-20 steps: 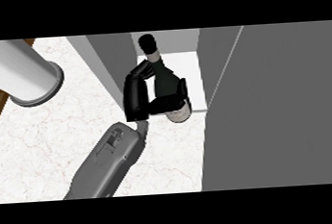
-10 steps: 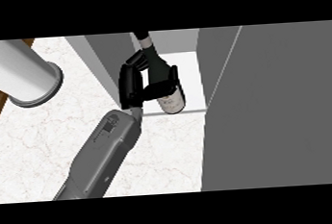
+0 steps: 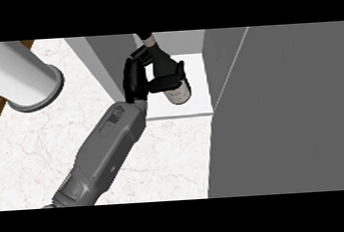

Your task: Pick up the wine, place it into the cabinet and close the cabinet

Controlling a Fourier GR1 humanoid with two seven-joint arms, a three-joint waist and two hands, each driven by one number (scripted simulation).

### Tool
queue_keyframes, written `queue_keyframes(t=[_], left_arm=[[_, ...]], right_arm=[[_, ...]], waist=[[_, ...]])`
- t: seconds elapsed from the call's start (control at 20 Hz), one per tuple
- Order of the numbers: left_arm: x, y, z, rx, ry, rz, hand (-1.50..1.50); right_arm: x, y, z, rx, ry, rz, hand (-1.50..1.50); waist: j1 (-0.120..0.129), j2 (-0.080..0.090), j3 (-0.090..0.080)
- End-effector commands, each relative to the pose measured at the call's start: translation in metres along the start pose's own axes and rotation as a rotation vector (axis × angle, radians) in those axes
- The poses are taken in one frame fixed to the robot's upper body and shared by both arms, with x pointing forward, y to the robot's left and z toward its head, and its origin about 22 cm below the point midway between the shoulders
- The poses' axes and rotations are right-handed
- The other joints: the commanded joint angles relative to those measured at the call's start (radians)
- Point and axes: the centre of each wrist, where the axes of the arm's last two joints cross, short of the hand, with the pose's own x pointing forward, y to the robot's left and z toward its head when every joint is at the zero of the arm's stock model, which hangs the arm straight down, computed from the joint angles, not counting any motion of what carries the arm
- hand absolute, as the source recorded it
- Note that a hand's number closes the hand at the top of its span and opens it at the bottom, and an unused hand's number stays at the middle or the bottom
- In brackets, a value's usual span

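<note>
Fingers (image 3: 160, 83) curled around wine bottle (image 3: 175, 88)

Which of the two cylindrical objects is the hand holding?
The dark wine bottle at the cabinet opening, the left hand's fingers curled round it; the large white cylinder stands apart, untouched.

Dark wine bottle (image 3: 175, 90), pale label; grey cabinet (image 3: 278, 111); white marbled counter (image 3: 29, 146).

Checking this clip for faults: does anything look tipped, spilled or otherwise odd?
Nothing spilled or broken. The wine bottle is tilted, but only because the hand is curled round it, carrying it into the open cabinet.
</note>
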Motion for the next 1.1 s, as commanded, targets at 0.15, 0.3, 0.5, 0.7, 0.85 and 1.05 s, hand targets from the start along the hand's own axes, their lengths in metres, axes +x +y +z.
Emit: queue_keyframes(t=[0.15, 0.3, 0.5, 0.7, 0.85, 1.05], left_arm=[[0.0, -0.002, -0.02, 0.037, -0.052, -0.057, 1.5], [0.005, -0.006, -0.03, 0.053, -0.094, -0.085, 1.5], [0.004, -0.003, -0.037, 0.076, -0.096, -0.102, 1.5], [0.002, 0.004, -0.042, 0.079, -0.1, -0.089, 1.5], [-0.003, 0.002, -0.04, 0.115, -0.05, -0.047, 1.5], [-0.008, 0.021, -0.042, 0.161, -0.013, 0.036, 1.5]], right_arm=[[0.022, 0.005, 0.015, 0.054, -0.057, -0.027, -1.5], [0.016, 0.005, 0.014, 0.044, -0.056, -0.048, -1.5], [0.014, 0.001, 0.015, 0.042, -0.077, -0.033, -1.5], [0.001, -0.001, 0.022, 0.044, -0.065, -0.052, -1.5], [0.002, 0.016, 0.019, 0.067, -0.067, -0.059, -1.5], [0.007, 0.007, 0.024, 0.06, -0.068, -0.048, -1.5]], waist=[[-0.004, 0.003, 0.0], [-0.013, 0.005, 0.0], [-0.011, 0.006, 0.0], [-0.013, 0.006, 0.001], [-0.024, 0.011, 0.0], [-0.028, 0.012, 0.0]])
